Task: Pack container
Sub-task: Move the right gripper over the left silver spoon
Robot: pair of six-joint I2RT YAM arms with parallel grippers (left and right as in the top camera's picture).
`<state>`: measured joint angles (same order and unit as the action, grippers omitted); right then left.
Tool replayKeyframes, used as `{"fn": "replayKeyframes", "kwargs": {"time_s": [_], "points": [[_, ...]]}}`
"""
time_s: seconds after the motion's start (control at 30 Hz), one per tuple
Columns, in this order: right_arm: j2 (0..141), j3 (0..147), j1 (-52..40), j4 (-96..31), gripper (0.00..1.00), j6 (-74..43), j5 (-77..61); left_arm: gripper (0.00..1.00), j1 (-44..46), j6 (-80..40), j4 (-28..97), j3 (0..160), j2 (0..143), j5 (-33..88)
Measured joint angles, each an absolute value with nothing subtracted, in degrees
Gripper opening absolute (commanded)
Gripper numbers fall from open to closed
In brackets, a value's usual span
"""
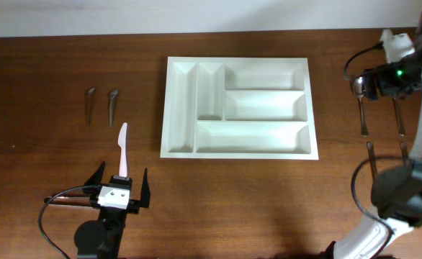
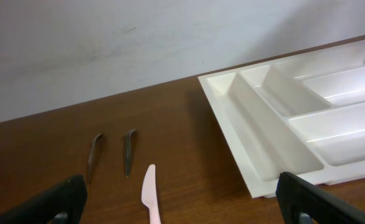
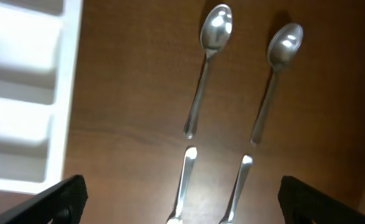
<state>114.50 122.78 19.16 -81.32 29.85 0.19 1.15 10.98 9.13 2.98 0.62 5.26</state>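
The container, a white five-compartment cutlery tray (image 1: 238, 155), lies mid-table with all compartments empty; it also shows in the left wrist view (image 2: 229, 134) and the right wrist view (image 3: 68, 93). My left gripper (image 1: 121, 188) is open and empty at the front left, its jaws (image 2: 182, 198) straddling the handle end of a pink plastic knife (image 1: 123, 147) (image 2: 150, 193). My right gripper (image 1: 391, 85) is open and empty, held high to the right of the tray, above two metal spoons (image 3: 207, 62) (image 3: 276, 74); its jaws (image 3: 182, 190) frame two more metal utensil handles (image 3: 240, 186).
Two small dark utensils (image 1: 90, 102) (image 1: 113, 103) lie left of the tray, beyond the knife (image 2: 94, 155) (image 2: 128, 149). The spoons (image 1: 360, 108) (image 1: 398, 115) and the further utensils (image 1: 370, 155) lie near the table's right edge. A wall runs behind the table.
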Motion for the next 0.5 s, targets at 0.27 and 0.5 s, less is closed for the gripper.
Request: {"fn": "replayKeyframes", "kwargs": {"time_s": [0.27, 0.5], "points": [[121.45, 122.78, 19.94, -75.44, 0.99, 35.0, 0.16, 0.99, 1.15, 10.98, 9.13, 2.98, 0.62, 5.26], [124.07, 122.78, 24.64, -74.22, 0.99, 36.25, -1.23, 0.99, 1.15, 10.98, 9.13, 2.98, 0.62, 5.26]]}}
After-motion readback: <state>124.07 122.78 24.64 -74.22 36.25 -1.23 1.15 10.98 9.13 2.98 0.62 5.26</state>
